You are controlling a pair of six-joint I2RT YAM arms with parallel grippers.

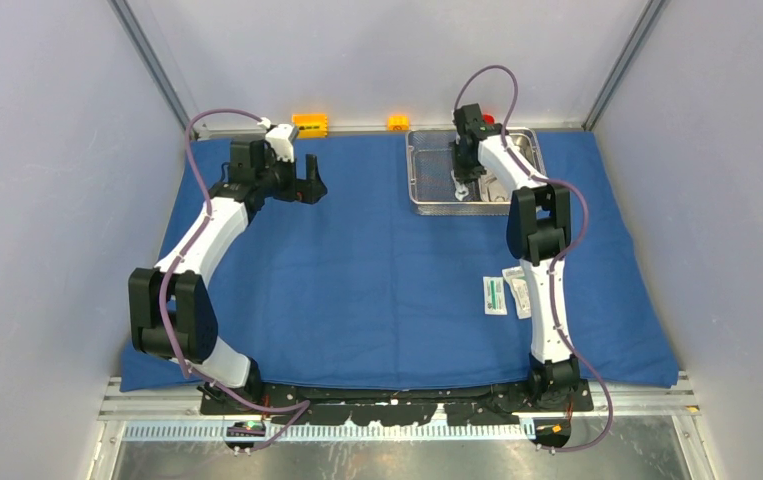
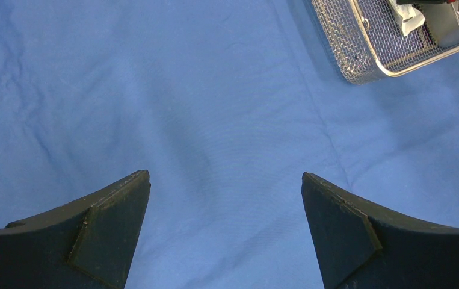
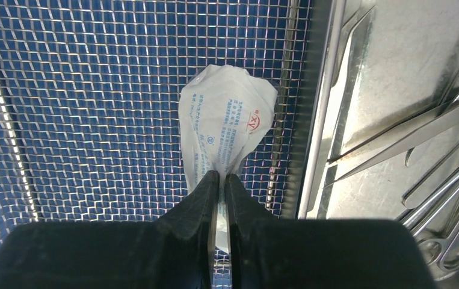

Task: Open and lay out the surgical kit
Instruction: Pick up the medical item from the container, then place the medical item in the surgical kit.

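The blue cloth wrap (image 1: 357,280) lies spread flat over the table. On its far right stands the steel mesh tray (image 1: 422,190), with the smaller steel pan (image 3: 395,60) inside it holding forceps (image 3: 407,141) and scissors (image 3: 449,247). My right gripper (image 3: 221,176) reaches down into the tray and is shut on a crumpled white packet (image 3: 227,120), pinching its near end over the mesh floor (image 3: 94,90). My left gripper (image 2: 225,177) hangs open over bare cloth at the far left, nothing between its fingers; the tray (image 2: 347,54) shows at its upper right.
Two white-green packets (image 1: 496,296) (image 1: 519,292) lie flat on the cloth beside the right arm. Orange-yellow blocks (image 1: 310,123) (image 1: 398,122) sit behind the cloth at the back wall. Grey walls close in both sides.
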